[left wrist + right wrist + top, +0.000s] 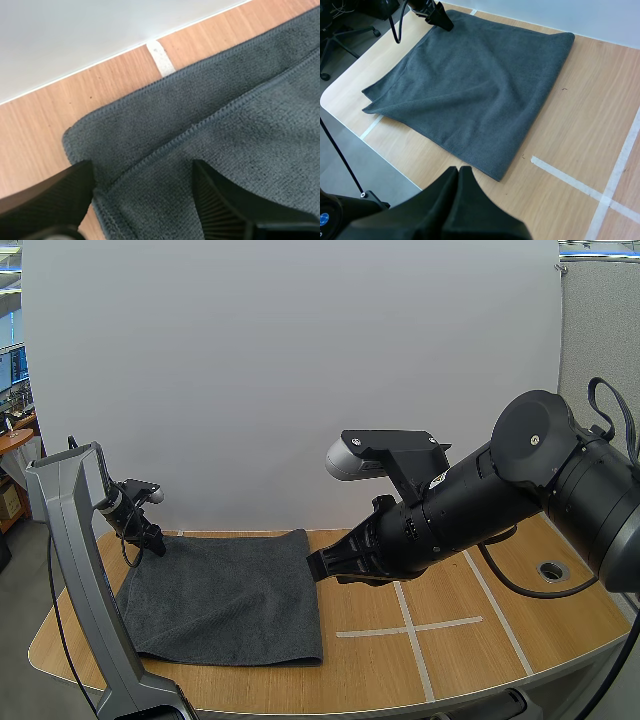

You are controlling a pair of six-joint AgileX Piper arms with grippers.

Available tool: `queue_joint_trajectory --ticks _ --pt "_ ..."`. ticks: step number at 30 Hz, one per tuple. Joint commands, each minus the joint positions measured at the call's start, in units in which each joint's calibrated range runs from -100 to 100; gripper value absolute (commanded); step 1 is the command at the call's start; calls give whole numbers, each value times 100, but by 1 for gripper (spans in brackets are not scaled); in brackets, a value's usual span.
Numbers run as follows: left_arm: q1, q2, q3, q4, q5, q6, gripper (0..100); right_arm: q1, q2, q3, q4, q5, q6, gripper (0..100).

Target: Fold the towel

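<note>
A dark grey towel [230, 595] lies folded in two layers on the left half of the wooden table [480, 640]. My left gripper [155, 540] sits at the towel's far left corner. In the left wrist view its fingers [50, 200] stand apart over that corner of the towel [225, 125], where two hemmed layers show. My right gripper [315, 568] hovers near the towel's near right corner, high above the table. In the right wrist view it [459, 172] forms one shut wedge with nothing in it, and looks over the towel [475, 85] toward the left gripper [442, 22].
White tape lines [405, 625] cross on the table's right half, and a round cable hole [552, 570] sits at the far right. The grey metal link of my left arm rises at the table's left edge. A white wall [300, 380] closes the back.
</note>
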Motion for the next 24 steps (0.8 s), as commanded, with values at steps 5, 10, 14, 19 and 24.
queue_joint_trajectory --ticks 5,10,14,19,24 --pt "-14 -128 3 -88 285 16 67 -22 -21 -2 -71 0 -53 0" --pt "-14 -191 3 -77 472 16 42 -22 -21 -2 -71 0 -53 0" --pt "-14 -191 3 4 531 16 30 -22 -21 -2 -71 0 -53 0" --pt "41 -294 3 28 361 16 30 -22 -21 -2 -71 0 -53 0" --pt "65 -312 -45 41 363 16 30 -22 -21 -2 -71 0 -53 0"
